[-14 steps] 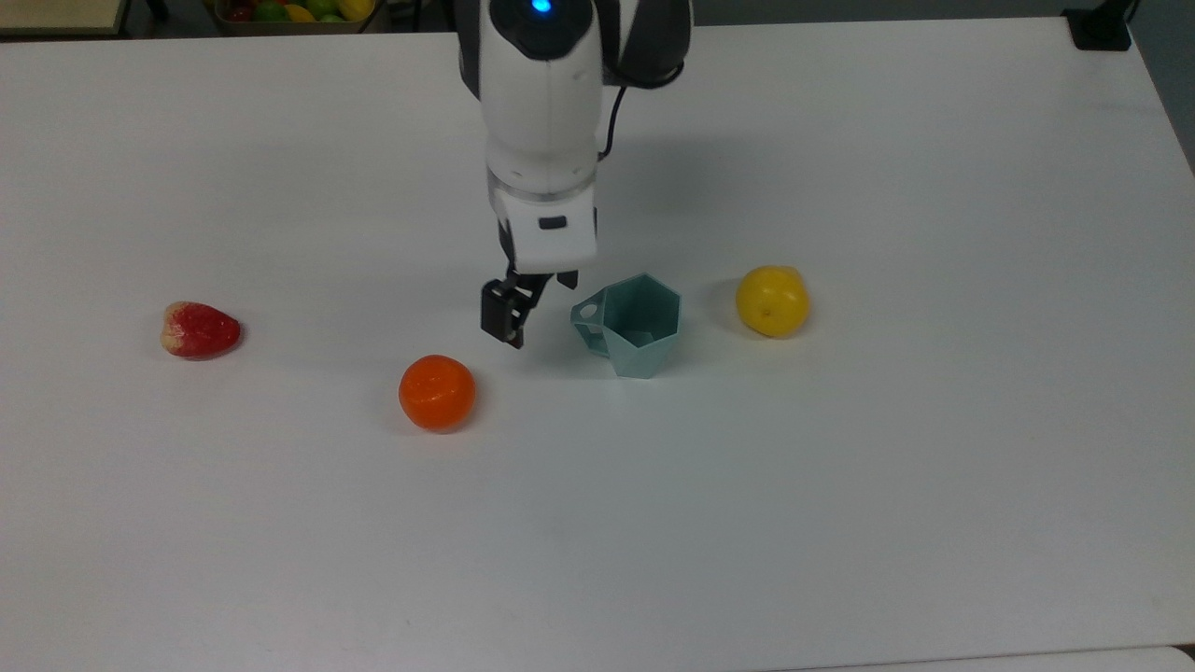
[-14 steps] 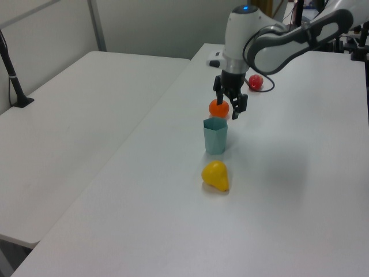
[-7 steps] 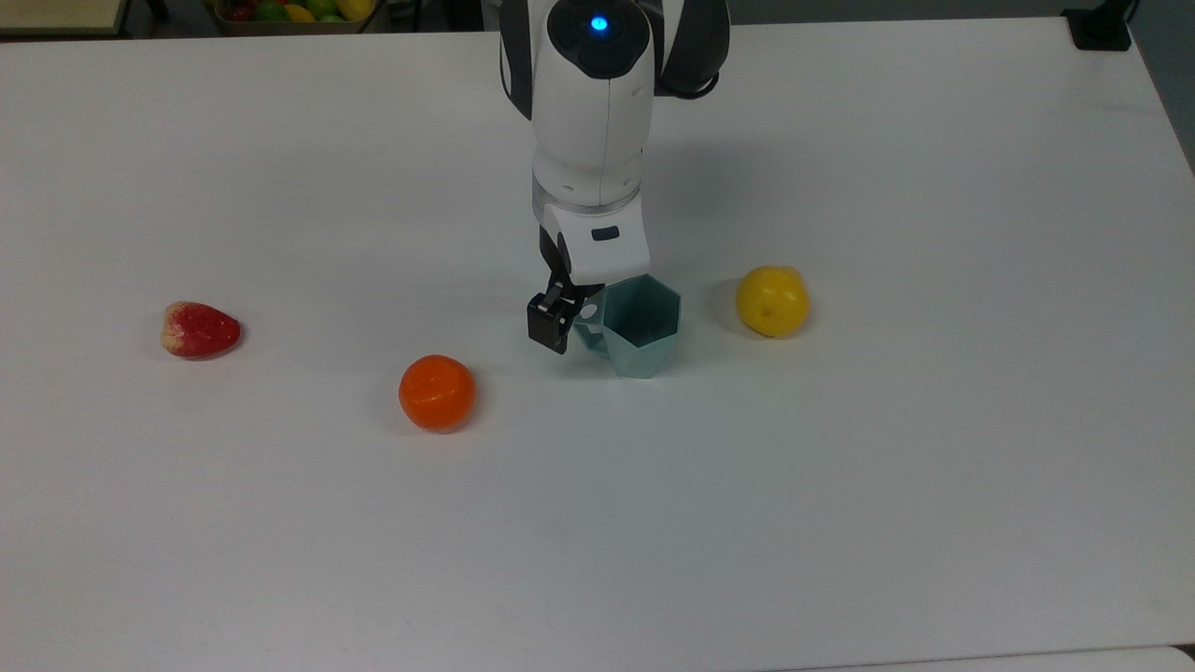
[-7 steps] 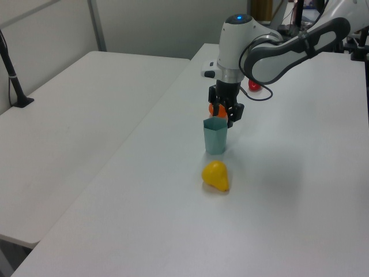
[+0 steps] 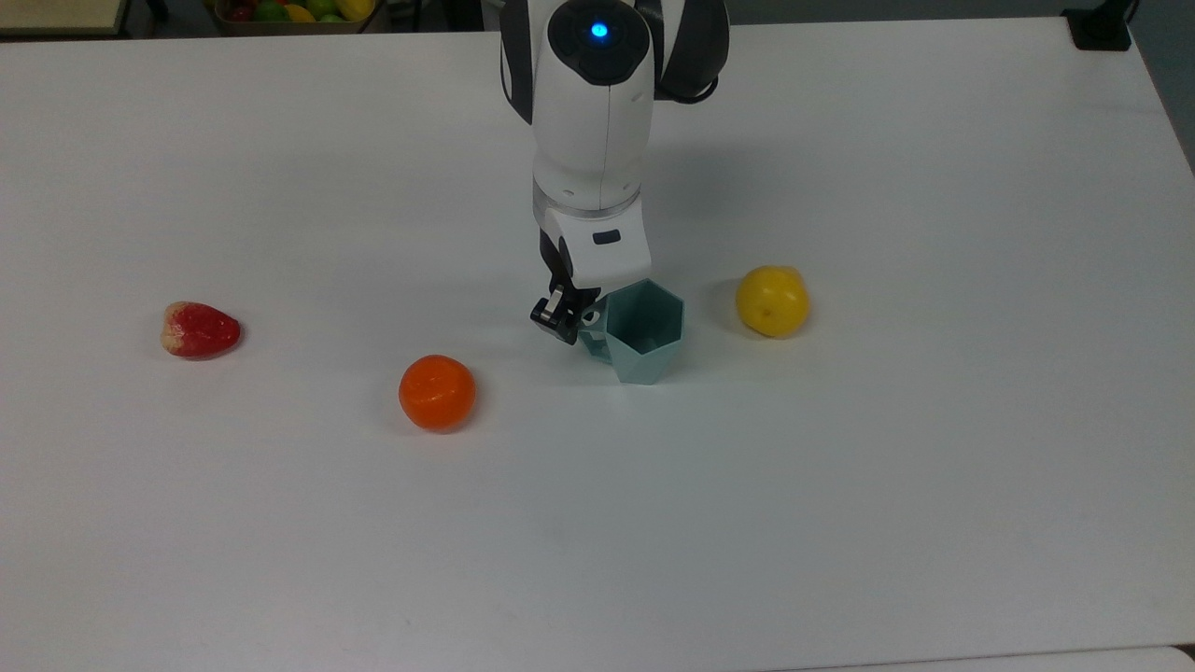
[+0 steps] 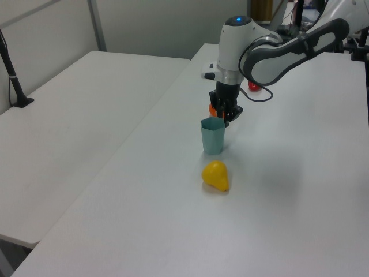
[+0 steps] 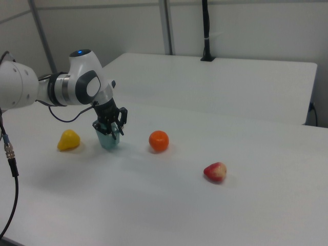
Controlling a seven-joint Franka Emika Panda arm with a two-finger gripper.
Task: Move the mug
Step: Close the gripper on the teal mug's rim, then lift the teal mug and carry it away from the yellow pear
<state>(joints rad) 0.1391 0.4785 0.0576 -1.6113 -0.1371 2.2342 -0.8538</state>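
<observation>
Gripper (image 5: 571, 320) pinches the handle of the mug (image 5: 644, 332), jaws clenched on it. Mug stands upright on the white table (image 5: 840, 485), near its middle. In the top view's left sits an orange (image 5: 437, 393), farther left a red fruit (image 5: 200, 329); to the top view's right, near the mug, a yellow fruit (image 5: 771, 301).

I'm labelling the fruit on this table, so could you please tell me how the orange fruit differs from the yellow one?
The orange fruit is round and deep orange; the yellow fruit is yellow and, in the left view, pear-like, tapering to one end. In the top view the orange fruit lies to the left of the mug, well clear of it, while the yellow fruit lies closer, on the mug's right. Both rest untouched on the white table.
</observation>
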